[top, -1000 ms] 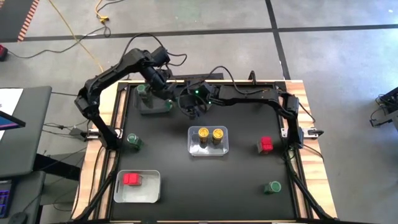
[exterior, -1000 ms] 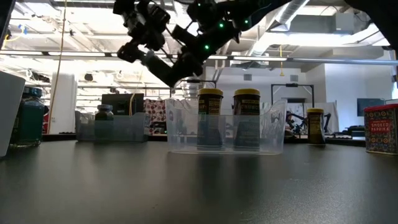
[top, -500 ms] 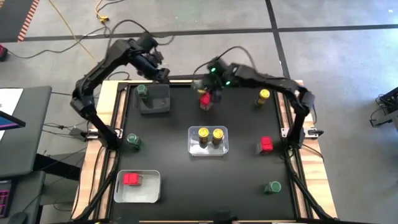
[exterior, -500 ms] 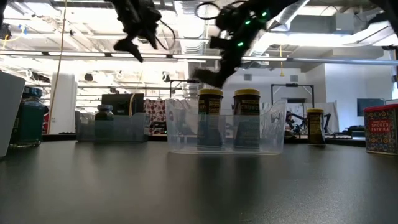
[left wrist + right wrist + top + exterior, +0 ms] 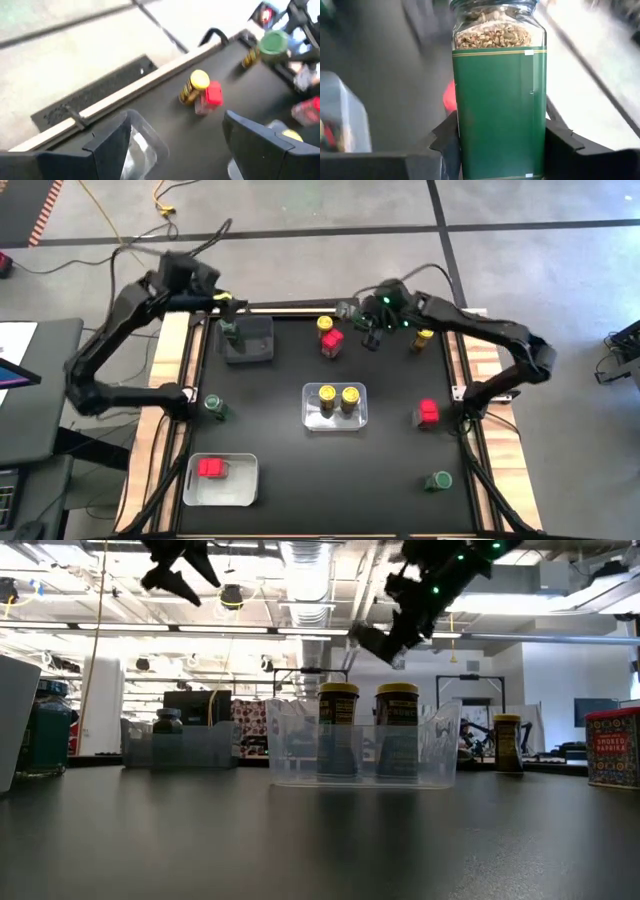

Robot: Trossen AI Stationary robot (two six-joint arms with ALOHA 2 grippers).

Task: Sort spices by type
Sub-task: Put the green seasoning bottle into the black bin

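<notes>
Right wrist view | green-labelled spice jar (image 5: 499, 95) clamped between right end effector (image 5: 495, 145) fingers

**Left wrist camera: back edge of the table**

I see my left gripper (image 5: 175, 137) with its two dark fingers spread and nothing between them. Past them, a yellow-lidded jar (image 5: 194, 86) stands touching a red-topped jar (image 5: 209, 97) on the black table (image 5: 165, 95). A clear bin (image 5: 142, 142) corner shows (blurred). Farther off is a green-lidded jar (image 5: 273, 44).

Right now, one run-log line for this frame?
left tool: open, empty, raised | right tool: shut on green-labelled jar, raised | yellow-lidded jars: two in clear bin
</notes>
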